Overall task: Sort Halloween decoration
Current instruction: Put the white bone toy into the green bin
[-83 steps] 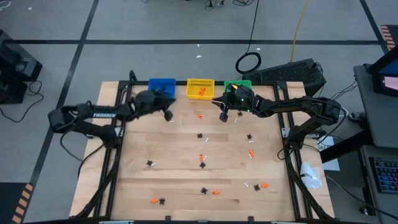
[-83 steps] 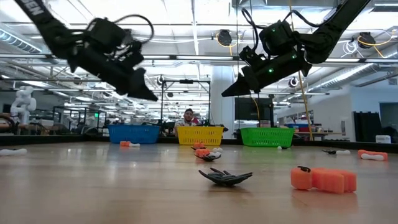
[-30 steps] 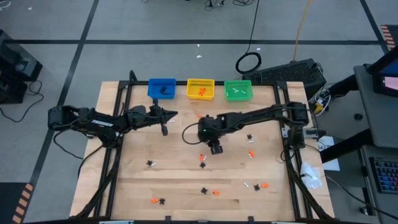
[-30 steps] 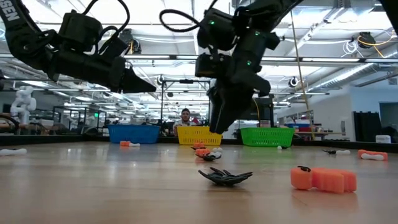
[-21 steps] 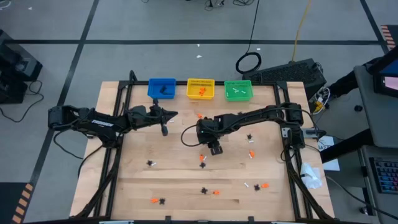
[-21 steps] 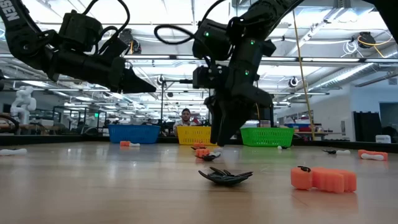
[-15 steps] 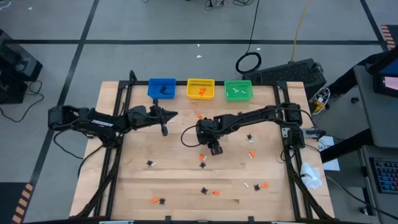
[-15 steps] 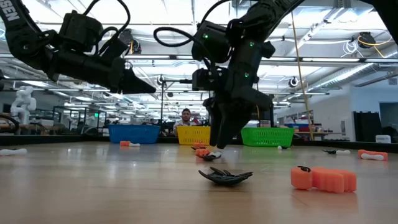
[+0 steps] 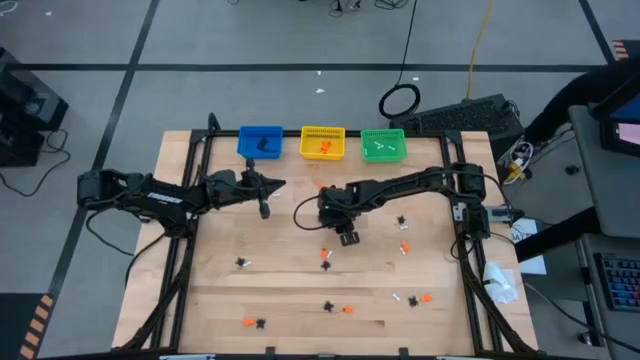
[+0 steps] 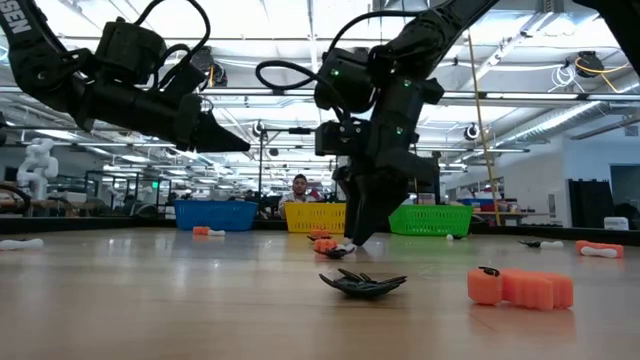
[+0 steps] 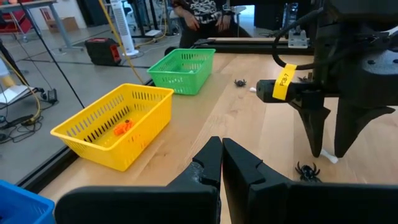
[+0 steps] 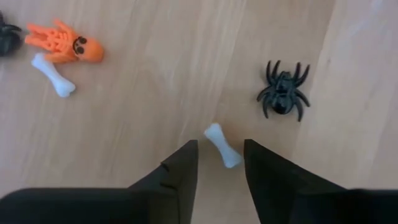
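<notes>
Right wrist view: right tool (image 12: 220,163) agape around white bone (image 12: 222,145)

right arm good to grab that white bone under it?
Probably yes. The right end effector is down at the table with its fingers open either side of the white bone; the black spider sits clear.

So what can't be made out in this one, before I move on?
- High view: the white bone between the right gripper fingers is hidden beneath that gripper.
- Left wrist view: the blue bin is cut off by the edge.
- Low view: all bins' contents are hidden by their walls.
</notes>
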Controlling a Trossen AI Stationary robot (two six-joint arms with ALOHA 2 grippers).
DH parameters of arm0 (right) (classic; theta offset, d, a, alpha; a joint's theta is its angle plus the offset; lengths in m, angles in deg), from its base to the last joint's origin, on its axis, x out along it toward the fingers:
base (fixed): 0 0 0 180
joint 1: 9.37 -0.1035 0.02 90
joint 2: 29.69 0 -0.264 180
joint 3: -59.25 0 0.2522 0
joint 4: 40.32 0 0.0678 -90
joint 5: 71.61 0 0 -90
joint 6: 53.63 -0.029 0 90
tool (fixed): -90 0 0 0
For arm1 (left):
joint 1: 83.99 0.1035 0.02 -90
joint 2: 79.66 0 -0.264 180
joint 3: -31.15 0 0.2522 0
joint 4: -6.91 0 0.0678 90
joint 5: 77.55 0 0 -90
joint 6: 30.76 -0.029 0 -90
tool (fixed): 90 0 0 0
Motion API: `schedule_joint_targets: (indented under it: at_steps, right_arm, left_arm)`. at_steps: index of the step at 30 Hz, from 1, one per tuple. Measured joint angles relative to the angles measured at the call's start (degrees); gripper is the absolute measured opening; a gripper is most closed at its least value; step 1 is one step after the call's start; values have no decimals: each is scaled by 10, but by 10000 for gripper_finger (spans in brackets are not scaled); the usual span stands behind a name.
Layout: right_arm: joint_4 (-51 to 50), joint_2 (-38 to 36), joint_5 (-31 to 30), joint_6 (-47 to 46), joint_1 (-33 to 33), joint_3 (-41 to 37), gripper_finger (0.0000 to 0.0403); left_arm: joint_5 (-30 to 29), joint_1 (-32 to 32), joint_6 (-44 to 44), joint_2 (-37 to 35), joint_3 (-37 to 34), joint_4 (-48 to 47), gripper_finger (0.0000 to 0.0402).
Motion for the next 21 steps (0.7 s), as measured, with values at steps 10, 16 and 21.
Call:
schedule_joint_targets:
  at_steps: [10,16,21]
  right_arm:
    - [6,-1,0,-2,2,-8,113]
    - [2,6,4,-5,14,-8,113]
    - [-5,22,5,-6,15,-7,111]
  left_arm:
    - [0,0,0,0,0,0,11]
    - [0,0,0,0,0,-2,11]
    - [0,0,0,0,0,-5,11]
